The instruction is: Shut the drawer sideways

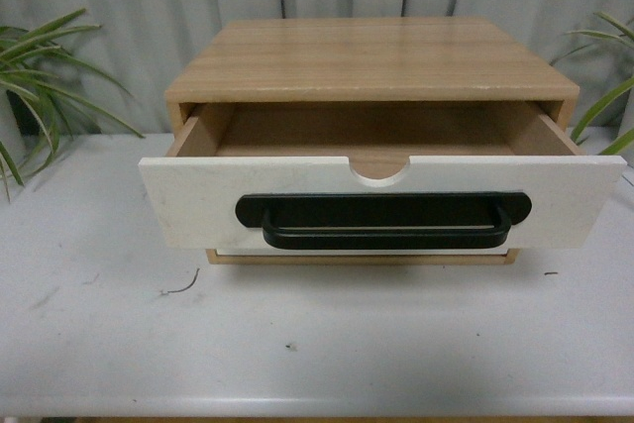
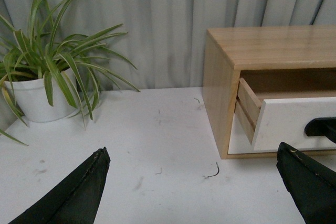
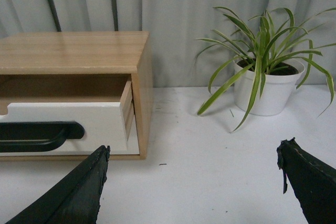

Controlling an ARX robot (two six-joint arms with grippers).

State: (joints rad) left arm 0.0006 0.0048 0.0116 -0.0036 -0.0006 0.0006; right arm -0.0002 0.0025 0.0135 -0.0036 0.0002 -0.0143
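View at the approach to closing. The drawer (image 1: 381, 195) stands pulled partly out of the wooden cabinet (image 1: 367, 56) on the white counter (image 1: 297, 344), its white front and black bar handle (image 1: 381, 220) facing us. Its long axis runs from left to right across the front view, so we judge that the closing travel runs away from us, into the cabinet. Neither arm appears in the front view. The left hand (image 2: 191, 150) hangs over the counter off the drawer's left end, and the right hand (image 3: 192, 148) hangs off its right end. Both are on the near side of the white front and clear of it. From each wrist the drawer lies ahead and inward, and we cannot tell which hand is nearer. Both hands have their fingers spread wide, grasping nothing and touching nothing. A potted plant (image 2: 47, 66) stands well outside each hand.
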